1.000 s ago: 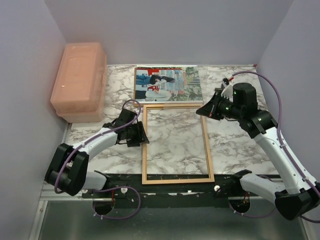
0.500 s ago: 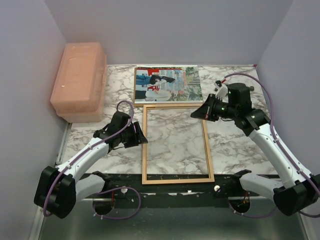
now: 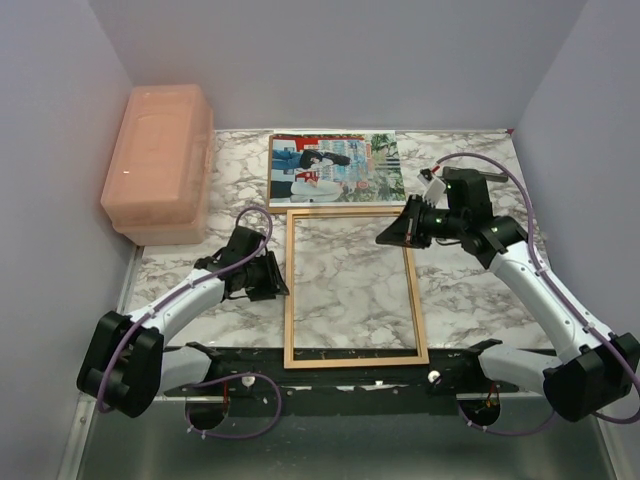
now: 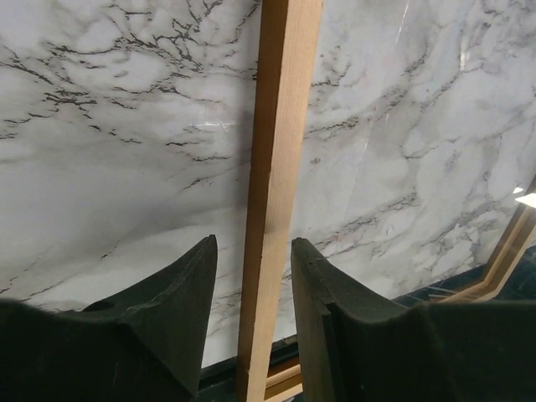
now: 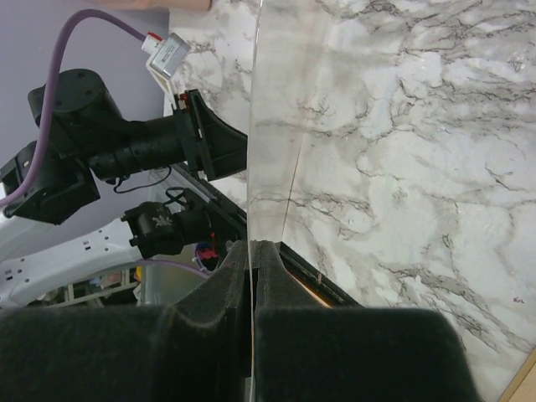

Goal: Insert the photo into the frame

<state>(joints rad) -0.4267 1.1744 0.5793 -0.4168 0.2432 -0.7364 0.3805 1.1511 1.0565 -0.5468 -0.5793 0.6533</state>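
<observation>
Left jaws astride the frame's rail, clear sheet pinched on the right, photo outside the frame.

In the overhead view the photo (image 3: 335, 168) lies flat at upper centre, just above the top rail of the frame (image 3: 288, 310), which lies in the middle of the marble table (image 3: 470, 300). The left gripper (image 4: 254, 251) has its fingers apart on either side of the frame's left rail, not clamped. The right gripper (image 5: 252, 244) is pinched together on what looks like a thin clear sheet (image 5: 272, 126) (edge-on, hard to read from above). Likely risks: the left jaws closing off-centre and skewing the frame, or the sheet slipping from so narrow a pinch and catching a rail.
</observation>
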